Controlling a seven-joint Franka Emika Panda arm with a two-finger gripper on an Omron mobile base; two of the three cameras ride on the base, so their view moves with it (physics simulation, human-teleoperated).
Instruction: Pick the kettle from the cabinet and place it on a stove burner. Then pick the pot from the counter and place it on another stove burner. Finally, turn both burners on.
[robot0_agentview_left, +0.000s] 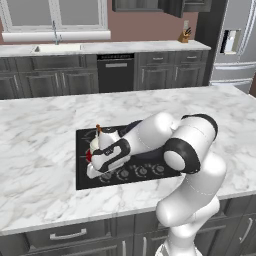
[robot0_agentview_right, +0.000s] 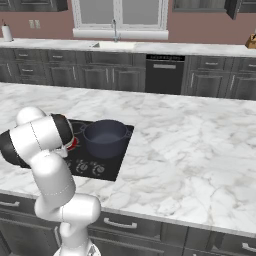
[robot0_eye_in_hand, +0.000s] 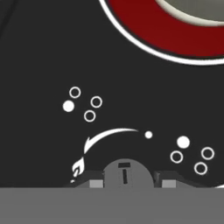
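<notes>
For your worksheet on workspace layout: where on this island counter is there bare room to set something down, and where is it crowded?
Free: the marble counter right of the cooktop, and the strip behind it. Crowded: the cooktop itself, holding the pot, the kettle, the arm above the knobs.

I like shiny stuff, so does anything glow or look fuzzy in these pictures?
Hand view: a burner glows bright red on the black cooktop, with crisp white markings. Right base view: the pot looks soft-edged, with red peeking beside the arm. Left base view: the marble counter is evenly lit, without glare.
</notes>
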